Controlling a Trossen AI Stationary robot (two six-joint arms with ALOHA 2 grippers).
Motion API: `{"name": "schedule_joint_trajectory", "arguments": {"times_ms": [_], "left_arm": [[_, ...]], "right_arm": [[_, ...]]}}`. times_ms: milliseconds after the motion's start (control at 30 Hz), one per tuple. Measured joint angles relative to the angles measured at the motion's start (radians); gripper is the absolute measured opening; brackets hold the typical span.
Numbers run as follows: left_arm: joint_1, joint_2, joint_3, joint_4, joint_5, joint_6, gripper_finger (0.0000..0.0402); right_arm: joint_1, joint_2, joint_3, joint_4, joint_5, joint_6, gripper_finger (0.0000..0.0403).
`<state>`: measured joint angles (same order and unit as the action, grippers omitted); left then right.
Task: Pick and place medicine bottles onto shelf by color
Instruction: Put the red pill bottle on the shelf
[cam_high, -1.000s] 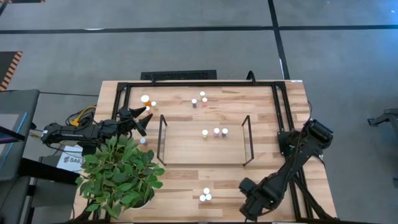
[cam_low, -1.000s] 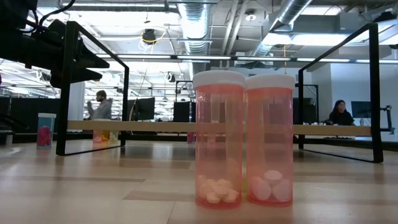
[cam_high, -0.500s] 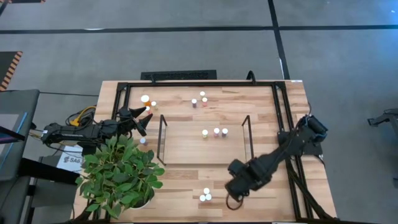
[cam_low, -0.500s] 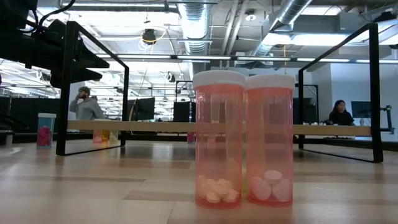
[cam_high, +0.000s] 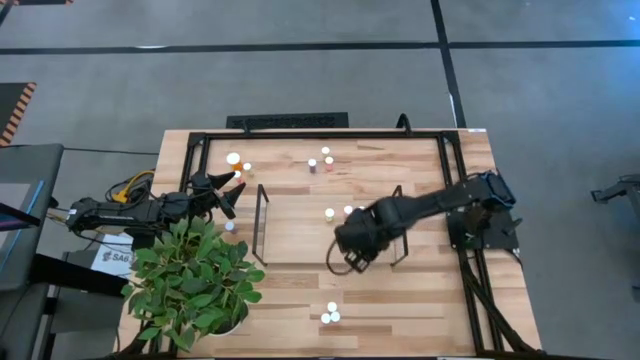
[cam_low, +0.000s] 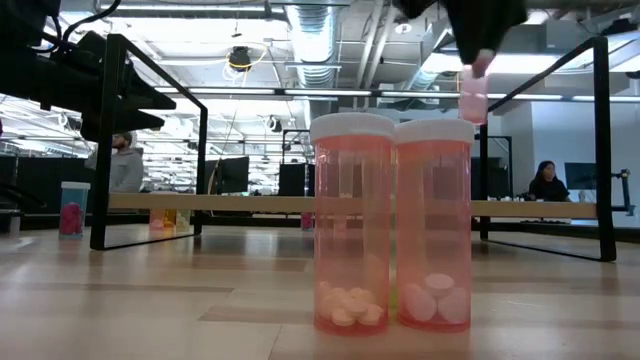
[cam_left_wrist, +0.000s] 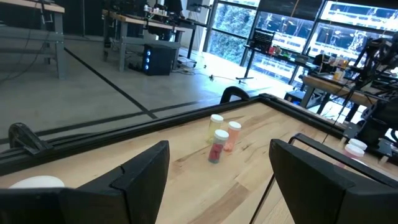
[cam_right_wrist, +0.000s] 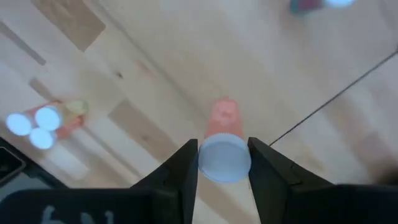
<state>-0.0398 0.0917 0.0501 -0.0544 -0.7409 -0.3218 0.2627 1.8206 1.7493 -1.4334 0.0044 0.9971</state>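
My right gripper (cam_high: 349, 250) hangs over the near part of the light-wood shelf (cam_high: 300, 240), shut on a small pale-red bottle (cam_right_wrist: 224, 118) with a white cap. The bottle also shows high in the low view (cam_low: 473, 95). Three bottles (cam_high: 347, 211) stand on the shelf. Three more (cam_high: 330, 314) stand on their bases near the table's front edge and two of them loom in the low view (cam_low: 352, 220). Others stand at the far side (cam_high: 322, 159) and far left (cam_high: 235, 160). My left gripper (cam_high: 226, 190) waits open at the table's left, touching nothing. My right gripper pinches the bottle's white cap (cam_right_wrist: 224, 163) between its two fingers (cam_right_wrist: 186, 168), one on each side. The fingers come from above, pointing down. The bottle hangs upright below the fingers, its pale-red body (cam_low: 473, 100) clear of the shelf and the table.
A potted green plant (cam_high: 195, 280) fills the near left corner. The shelf's black wire ends (cam_high: 262, 222) (cam_high: 398, 225) stand up on both sides. A black frame (cam_high: 320, 135) runs around the table. One bottle (cam_high: 230, 226) stands beside the plant. People show in the room behind (cam_low: 545, 180).
My right gripper has swung from the table's near right corner toward the left and far side, ending over the shelf. The bottle it carries has come into the top of the low view. A person in the room behind has walked.
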Motion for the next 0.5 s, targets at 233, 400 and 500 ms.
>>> {"name": "schedule_joint_trajectory", "arguments": {"times_ms": [233, 400, 500], "left_arm": [[0.000, 0.000, 0.000, 0.000, 0.000, 0.000, 0.0265], [0.000, 0.000, 0.000, 0.000, 0.000, 0.000, 0.0265], [0.000, 0.000, 0.000, 0.000, 0.000, 0.000, 0.0265]], "right_arm": [[-0.063, 0.000, 0.000, -0.009, -0.001, -0.269, 0.0139], [-0.062, 0.000, -0.009, -0.019, -0.001, -0.464, 0.0139], [-0.064, 0.000, -0.028, -0.020, 0.000, -0.513, 0.0139]]}}
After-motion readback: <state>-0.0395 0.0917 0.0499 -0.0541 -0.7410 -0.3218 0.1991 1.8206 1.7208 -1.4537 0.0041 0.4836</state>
